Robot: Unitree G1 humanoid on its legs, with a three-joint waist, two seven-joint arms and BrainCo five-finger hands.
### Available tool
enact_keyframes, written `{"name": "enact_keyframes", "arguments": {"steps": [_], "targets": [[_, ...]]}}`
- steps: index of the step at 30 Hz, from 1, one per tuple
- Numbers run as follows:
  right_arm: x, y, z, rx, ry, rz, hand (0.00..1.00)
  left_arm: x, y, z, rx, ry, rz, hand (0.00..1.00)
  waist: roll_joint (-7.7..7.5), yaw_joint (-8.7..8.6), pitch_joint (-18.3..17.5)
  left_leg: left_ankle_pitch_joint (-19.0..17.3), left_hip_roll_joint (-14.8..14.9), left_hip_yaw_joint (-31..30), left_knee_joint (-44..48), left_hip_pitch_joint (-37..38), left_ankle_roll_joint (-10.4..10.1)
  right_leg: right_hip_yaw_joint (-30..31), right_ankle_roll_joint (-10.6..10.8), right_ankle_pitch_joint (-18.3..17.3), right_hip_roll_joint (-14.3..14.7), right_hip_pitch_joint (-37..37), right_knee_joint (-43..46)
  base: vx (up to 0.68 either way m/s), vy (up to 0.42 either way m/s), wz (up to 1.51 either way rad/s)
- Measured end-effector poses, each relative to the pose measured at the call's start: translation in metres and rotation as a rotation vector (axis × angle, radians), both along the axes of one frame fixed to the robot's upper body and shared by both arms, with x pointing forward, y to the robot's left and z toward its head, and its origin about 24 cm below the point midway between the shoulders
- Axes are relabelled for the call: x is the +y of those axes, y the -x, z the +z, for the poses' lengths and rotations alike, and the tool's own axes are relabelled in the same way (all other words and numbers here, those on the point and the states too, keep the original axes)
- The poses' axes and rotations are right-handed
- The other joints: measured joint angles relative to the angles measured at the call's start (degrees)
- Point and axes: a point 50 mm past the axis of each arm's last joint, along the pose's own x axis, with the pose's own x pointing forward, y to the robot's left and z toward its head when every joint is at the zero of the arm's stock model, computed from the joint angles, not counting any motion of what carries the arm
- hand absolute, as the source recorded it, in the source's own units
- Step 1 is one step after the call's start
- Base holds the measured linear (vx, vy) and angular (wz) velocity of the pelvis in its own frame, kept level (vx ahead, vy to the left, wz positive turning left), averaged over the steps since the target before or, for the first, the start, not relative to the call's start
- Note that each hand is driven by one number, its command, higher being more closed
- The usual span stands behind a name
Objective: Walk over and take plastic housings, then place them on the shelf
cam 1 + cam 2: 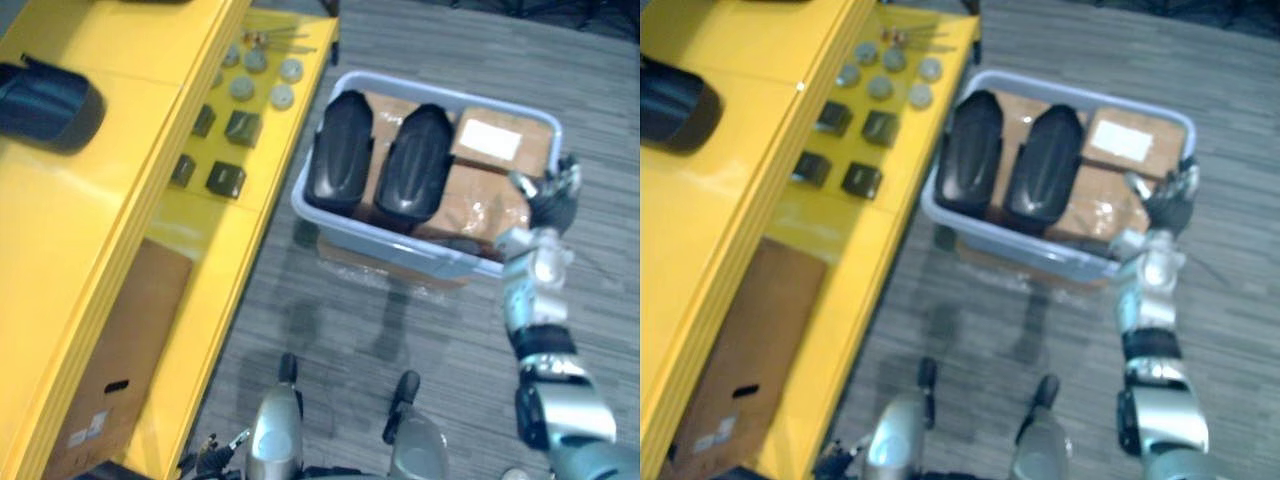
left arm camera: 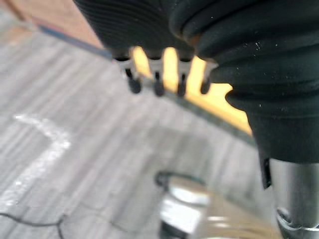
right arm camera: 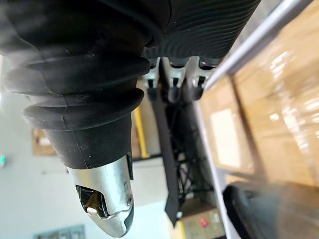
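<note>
Two black plastic housings (image 1: 342,150) (image 1: 415,162) lie side by side in the left half of a grey bin (image 1: 385,238) on the floor. A third black housing (image 1: 45,105) rests on the top level of the yellow shelf (image 1: 110,230) at the left. My right hand (image 1: 552,200) hovers at the bin's right rim beside the brown parcels, fingers relaxed and holding nothing. Its wrist view looks past its fingers (image 3: 174,82) along the bin rim (image 3: 259,35) to a housing (image 3: 271,209). My left hand (image 2: 157,84) hangs over the grey floor with nothing in it.
Brown wrapped parcels (image 1: 490,175) fill the bin's right half. Small dark blocks (image 1: 226,178) and round grey pieces (image 1: 262,80) lie on the lower shelf level. A cardboard box (image 1: 110,370) stands on the shelf's lower level. Grey carpet runs between shelf and bin.
</note>
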Motion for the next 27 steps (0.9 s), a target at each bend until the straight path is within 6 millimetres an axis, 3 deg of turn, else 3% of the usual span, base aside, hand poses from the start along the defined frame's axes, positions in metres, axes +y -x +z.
{"name": "enact_keyframes", "arguments": {"steps": [3, 6, 10, 13, 22, 27], "targets": [[-0.011, -0.006, 0.027, 0.023, 0.070, -0.024, 0.00, -0.007, 0.001, -0.001, -0.004, 0.043, 0.006, 0.00, 1.57, 1.34, 1.10, -0.42, -0.60, -1.16, 2.91, -3.65, 0.61, -0.64, 0.03, -0.02, -0.69, -2.39, 1.69, -0.07, 0.064, 0.16], [-0.026, -0.007, 0.041, 0.088, 0.080, -0.089, 0.00, -0.019, 0.003, -0.004, 0.005, 0.078, -0.017, 0.00, 3.38, 2.80, 2.04, -1.26, -1.27, -2.02, 6.15, -6.41, 1.31, -0.85, 0.19, -0.15, -1.51, -4.16, 3.71, -0.07, 0.071, 0.09], [-0.035, -0.007, 0.041, 0.193, 0.123, -0.160, 0.00, -0.026, 0.005, -0.006, 0.001, 0.104, -0.051, 0.00, 4.38, 4.81, 2.40, -2.04, -1.77, -2.57, 9.39, -9.61, 1.86, -0.86, 0.43, -0.68, -2.34, -6.86, 6.19, -0.08, 0.075, 0.07], [-0.037, -0.007, 0.047, 0.236, 0.130, -0.219, 0.00, -0.033, 0.005, -0.006, -0.006, 0.144, -0.041, 0.00, 5.12, 5.38, 2.62, -2.20, -2.50, -3.10, 11.02, -11.56, 2.10, -1.02, 0.58, -1.07, -3.28, -8.62, 7.93, -0.07, 0.055, 0.07], [-0.067, 0.011, 0.053, 0.350, 0.087, -0.490, 0.00, -0.042, 0.003, -0.007, -0.013, 0.212, -0.044, 0.00, 6.19, 8.28, 1.92, -2.36, -3.38, -4.09, 13.18, -15.68, 2.36, -1.81, 0.33, -2.13, -4.49, -12.23, 10.35, -0.03, 0.034, 0.07], [-0.086, 0.025, 0.044, 0.441, 0.028, -0.641, 0.00, -0.050, 0.001, -0.008, -0.006, 0.243, -0.073, 0.00, 8.62, 10.14, 0.23, -2.40, -3.60, -4.19, 13.75, -17.76, 2.45, -1.94, 0.63, -2.12, -4.79, -14.21, 11.32, 0.01, 0.004, 0.02]]}}
